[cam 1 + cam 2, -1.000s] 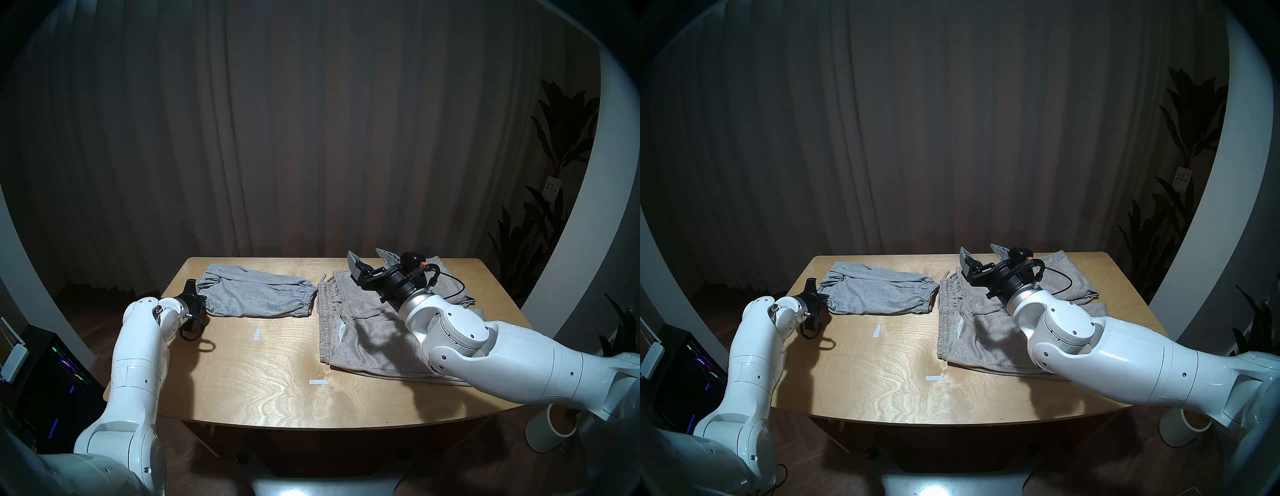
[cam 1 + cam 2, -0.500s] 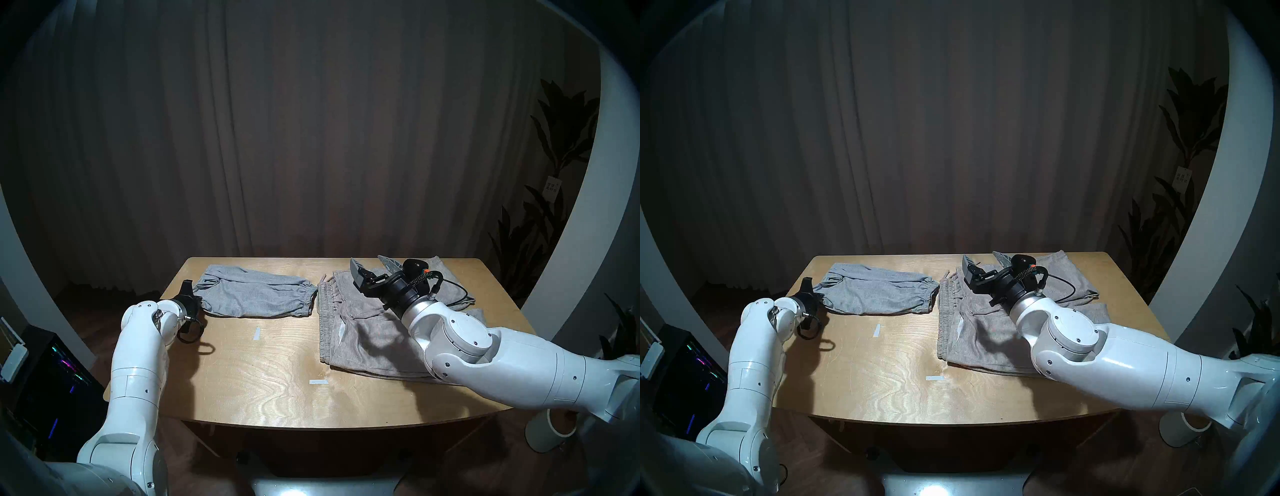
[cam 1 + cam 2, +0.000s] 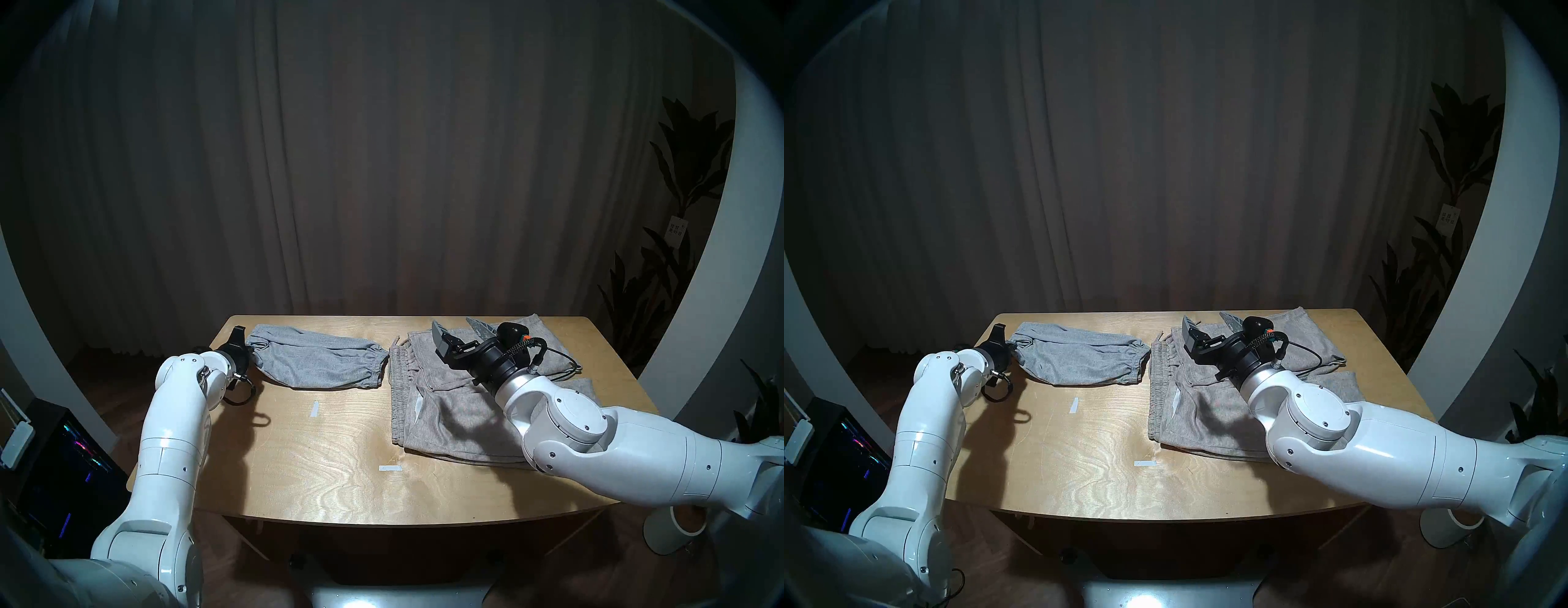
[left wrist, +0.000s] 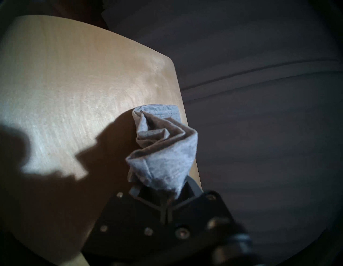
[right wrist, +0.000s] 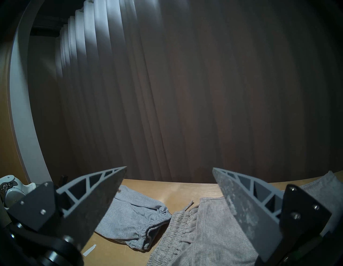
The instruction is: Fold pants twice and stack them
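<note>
We've got the grey pants (image 3: pixel 318 365) on the worktop's (image 3: pixel 322 463) far left, one end bunched up and pinched tight in our left gripper (image 4: pixel 163 193). Beige pants (image 3: pixel 449 407) are spread out on the right, with our right gripper (image 5: pixel 169 187) hovering over them, wide open and empty.

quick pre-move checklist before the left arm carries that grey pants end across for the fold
1. Left gripper shut on the light grey pants: ok, cloth bunched between its fingers.
2. Held end off the table: ok, the corner hangs raised.
3. Waistband end lying flat: ok, beside the beige pants; touching or not, cannot tell.
4. Right gripper open and empty: ok.
5. Right arm clear of the fold path: ok, it hovers over the beige pair.
6. Both layers gripped: cannot tell.
</note>
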Robot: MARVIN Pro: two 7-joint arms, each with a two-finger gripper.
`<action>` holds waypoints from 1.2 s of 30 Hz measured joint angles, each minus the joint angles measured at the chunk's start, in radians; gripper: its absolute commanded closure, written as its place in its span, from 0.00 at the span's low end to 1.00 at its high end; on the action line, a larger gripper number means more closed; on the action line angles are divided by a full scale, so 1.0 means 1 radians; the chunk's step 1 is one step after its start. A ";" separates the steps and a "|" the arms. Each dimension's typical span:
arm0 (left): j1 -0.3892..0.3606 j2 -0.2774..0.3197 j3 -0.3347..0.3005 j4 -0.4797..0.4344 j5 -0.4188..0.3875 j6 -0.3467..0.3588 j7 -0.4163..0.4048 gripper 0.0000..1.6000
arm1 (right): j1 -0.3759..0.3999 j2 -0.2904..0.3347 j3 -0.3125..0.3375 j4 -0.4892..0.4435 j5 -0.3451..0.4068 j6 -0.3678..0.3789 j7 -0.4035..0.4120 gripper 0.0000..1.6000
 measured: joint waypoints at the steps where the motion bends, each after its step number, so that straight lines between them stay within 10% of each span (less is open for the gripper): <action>1: 0.000 0.001 0.008 -0.003 0.006 0.003 -0.006 1.00 | -0.001 0.002 0.000 -0.002 0.000 -0.002 -0.002 0.00; 36: -0.104 0.003 0.218 -0.014 0.137 0.081 -0.124 1.00 | -0.046 0.060 -0.002 -0.034 0.002 -0.063 -0.033 0.00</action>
